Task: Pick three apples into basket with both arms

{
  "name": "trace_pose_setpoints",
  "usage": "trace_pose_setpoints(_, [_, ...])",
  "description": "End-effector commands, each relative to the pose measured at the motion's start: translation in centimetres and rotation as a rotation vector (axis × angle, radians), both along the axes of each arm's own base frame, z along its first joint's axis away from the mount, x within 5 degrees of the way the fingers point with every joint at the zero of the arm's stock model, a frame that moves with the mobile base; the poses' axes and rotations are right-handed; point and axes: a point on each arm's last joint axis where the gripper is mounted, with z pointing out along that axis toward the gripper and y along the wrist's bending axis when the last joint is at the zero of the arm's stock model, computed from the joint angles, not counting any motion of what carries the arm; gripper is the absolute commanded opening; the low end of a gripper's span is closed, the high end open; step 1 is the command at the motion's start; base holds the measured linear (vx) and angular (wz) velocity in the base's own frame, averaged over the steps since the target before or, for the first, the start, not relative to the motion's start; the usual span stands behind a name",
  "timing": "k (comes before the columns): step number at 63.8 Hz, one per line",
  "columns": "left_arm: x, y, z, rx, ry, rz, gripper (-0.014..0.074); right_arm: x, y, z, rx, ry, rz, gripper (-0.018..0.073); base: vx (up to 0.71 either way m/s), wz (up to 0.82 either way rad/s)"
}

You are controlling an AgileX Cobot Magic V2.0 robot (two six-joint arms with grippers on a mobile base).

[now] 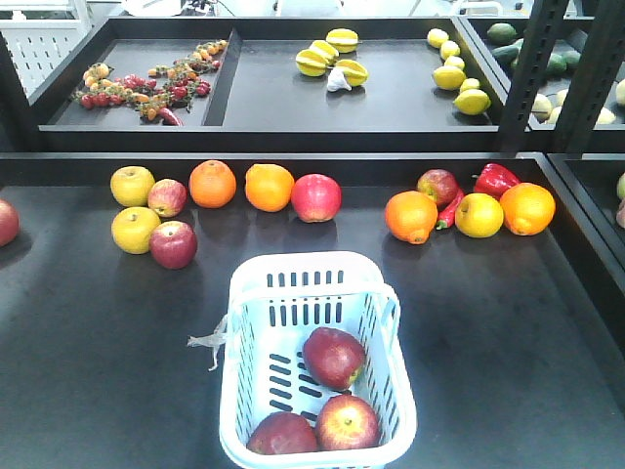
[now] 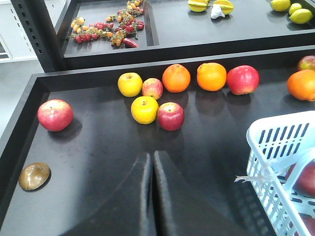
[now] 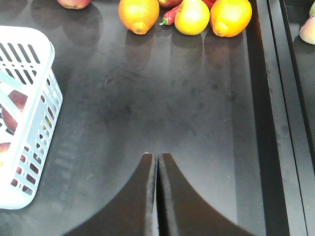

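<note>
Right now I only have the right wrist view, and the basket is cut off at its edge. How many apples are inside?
Observer: Three dark red apples lie in the basket; the front view shows them all.
Operator: Is the left gripper carrying anything?
Observer: No. The left gripper has its jaws closed together with nothing between them.
Operator: Any loose apple out on that far side?
Observer: Yes, a lone red apple sits far left on the table, with a brown disc nearer the camera.
</note>
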Motion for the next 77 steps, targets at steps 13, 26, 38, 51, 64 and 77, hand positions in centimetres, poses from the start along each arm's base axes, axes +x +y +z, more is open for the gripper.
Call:
trace_pose_setpoints(13, [0.1,0.0,1.3,-0.015,-0.083,-0.008,-0.0008,0.4,-0.2,1.4,-0.011,-0.096,-0.013,-0.0009,0.00,0.00])
trace_pose_setpoints(26, [0.2,-0.1,1.4,-0.019,-0.103,-0.015,-0.0008,0.4,-0.2,1.4,-0.011,-0.095,-0.013,-0.0009,0.00,0.00])
trace_pose_setpoints(38, [0.6,-0.6,-0.3,-0.028,-0.210,-0.064,-0.0008,0.4,-0.2,1.4,-0.011,-0.094,-0.013,-0.0009,0.00,0.00])
trace_pose_setpoints(51, [0.8,-1.0,-4.4,-0.044,-0.364,-0.101,-0.0008,0.4,-0.2,1.4,-0.011,-0.094,-0.013,-0.0009,0.00,0.00])
trace_pose_setpoints(64, [0.6,-1.0,-9.2,-0.102,-0.416,-0.086,-0.0008,0.3,-0.2,1.3,-0.009,-0.080,-0.010,-0.0009,0.00,0.00])
trace_pose_setpoints(77, [0.2,-0.6,-13.4,-0.149,-0.407,-0.021,-0.0008,0.2,-0.1,1.3,-0.009,-0.074,-0.009,-0.0009,0.00,0.00])
